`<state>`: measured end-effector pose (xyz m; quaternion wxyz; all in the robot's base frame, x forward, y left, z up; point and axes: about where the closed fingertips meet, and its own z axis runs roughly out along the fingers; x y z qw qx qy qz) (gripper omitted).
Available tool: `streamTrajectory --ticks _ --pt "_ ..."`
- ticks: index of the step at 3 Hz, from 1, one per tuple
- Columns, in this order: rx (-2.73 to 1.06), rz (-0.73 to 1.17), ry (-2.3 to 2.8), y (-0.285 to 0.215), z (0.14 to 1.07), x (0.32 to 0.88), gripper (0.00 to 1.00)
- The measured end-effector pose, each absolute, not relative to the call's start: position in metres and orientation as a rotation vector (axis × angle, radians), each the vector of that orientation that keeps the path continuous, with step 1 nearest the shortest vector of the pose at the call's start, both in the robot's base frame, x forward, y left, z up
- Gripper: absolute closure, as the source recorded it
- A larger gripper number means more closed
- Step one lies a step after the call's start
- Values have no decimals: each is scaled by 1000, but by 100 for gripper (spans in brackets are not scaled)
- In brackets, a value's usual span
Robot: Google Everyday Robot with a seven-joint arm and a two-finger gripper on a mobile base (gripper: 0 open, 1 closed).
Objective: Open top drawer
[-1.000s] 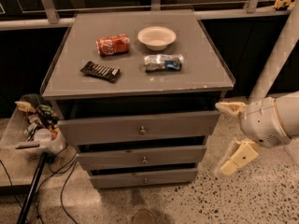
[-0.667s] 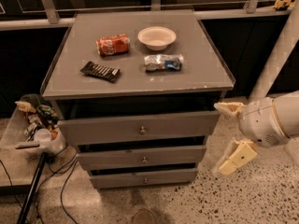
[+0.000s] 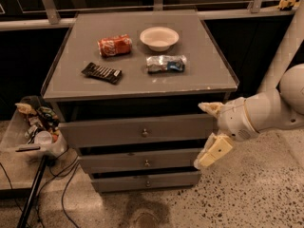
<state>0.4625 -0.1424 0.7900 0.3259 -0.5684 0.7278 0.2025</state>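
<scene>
The top drawer [image 3: 118, 131] is the tallest, widest grey front under the cabinet top, with a small round metal knob [image 3: 145, 133] at its middle. It sits flush, closed. My gripper [image 3: 205, 134] is at the drawer's right end, level with it, to the right of the knob. Its two cream fingers are spread wide apart, one [image 3: 210, 108] above and one [image 3: 213, 152] below, holding nothing. The white arm comes in from the right.
Two shorter drawers [image 3: 142, 162] sit below. On the cabinet top [image 3: 199, 75] lie a red can [image 3: 115, 45], a white bowl [image 3: 159, 37], a chip bag [image 3: 166, 63] and a dark snack bar [image 3: 101, 72]. A bin of clutter [image 3: 35, 129] and cables stand at left.
The gripper has shifted slightly left toward the drawer fronts. The drawers and the objects on top have not moved.
</scene>
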Motion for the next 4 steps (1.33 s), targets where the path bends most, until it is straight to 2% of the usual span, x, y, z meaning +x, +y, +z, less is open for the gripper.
streamTrajectory --ticks 3,4 --pt "-1321 409 1863 -126 742 515 0" --pt "-1321 409 1863 -126 742 515 0"
